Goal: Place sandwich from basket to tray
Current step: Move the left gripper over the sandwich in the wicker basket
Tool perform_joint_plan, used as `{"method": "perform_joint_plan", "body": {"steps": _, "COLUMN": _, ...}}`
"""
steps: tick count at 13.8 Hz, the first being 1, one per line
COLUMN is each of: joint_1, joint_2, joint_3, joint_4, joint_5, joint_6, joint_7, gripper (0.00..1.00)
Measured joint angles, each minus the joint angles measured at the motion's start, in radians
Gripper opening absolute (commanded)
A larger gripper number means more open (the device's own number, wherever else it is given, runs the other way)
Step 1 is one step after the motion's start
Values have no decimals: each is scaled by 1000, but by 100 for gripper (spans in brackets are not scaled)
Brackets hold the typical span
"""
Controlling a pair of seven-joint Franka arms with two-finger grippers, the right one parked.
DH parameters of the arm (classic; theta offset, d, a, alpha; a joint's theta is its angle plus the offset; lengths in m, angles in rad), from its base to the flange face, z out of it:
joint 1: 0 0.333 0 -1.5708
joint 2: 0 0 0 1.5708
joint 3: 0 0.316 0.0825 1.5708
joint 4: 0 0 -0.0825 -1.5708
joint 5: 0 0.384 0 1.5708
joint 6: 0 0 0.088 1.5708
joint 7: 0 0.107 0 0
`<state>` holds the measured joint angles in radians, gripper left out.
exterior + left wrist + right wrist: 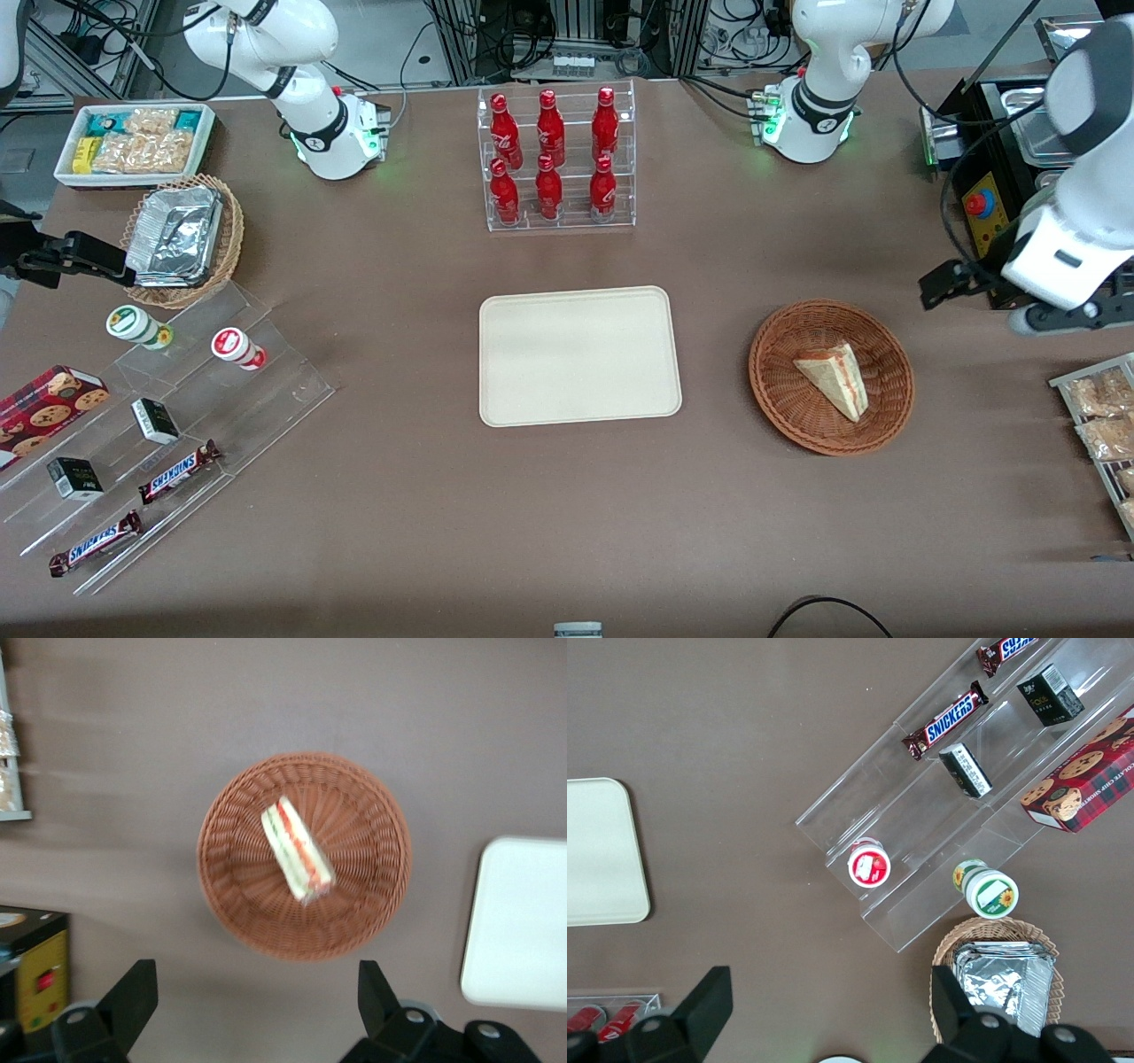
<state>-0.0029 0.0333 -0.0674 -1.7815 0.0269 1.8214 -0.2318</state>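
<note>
The sandwich [833, 377] [297, 849], a pale bread wedge with red and green filling, lies in the round reddish-brown wicker basket [780, 390] [239, 877]. The cream tray [580, 354] [523, 921] [598, 850] lies flat beside the basket, toward the parked arm's end, with nothing on it. My gripper [1032, 297] [257, 979] hangs above the table beside the basket, toward the working arm's end. It is open wide, with only bare table between its fingers. It touches neither basket nor sandwich.
A clear rack of red bottles [558, 159] stands farther from the front camera than the tray. A black box with a red button [983, 208] and a rack of snack packets [1103, 425] sit near my gripper. A stepped acrylic shelf [177, 425], foil-container basket [182, 239] and snack bin [133, 142] lie toward the parked arm's end.
</note>
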Motion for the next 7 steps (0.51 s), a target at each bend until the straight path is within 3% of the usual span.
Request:
{"method": "perform_joint_plan", "body": {"steps": 4, "joint_1": -7, "joint_2": -1, "joint_3": -39, "joint_4": -234, "joint_5": 6, "joint_6": 322, "joint_7": -243, "gripper": 100}}
{"method": "perform_joint_plan", "body": {"steps": 7, "joint_1": -8, "joint_2": -2, "joint_3": -43, "joint_4": -357, "joint_5": 7, "joint_6": 491, "joint_7": -325, "gripper": 100}}
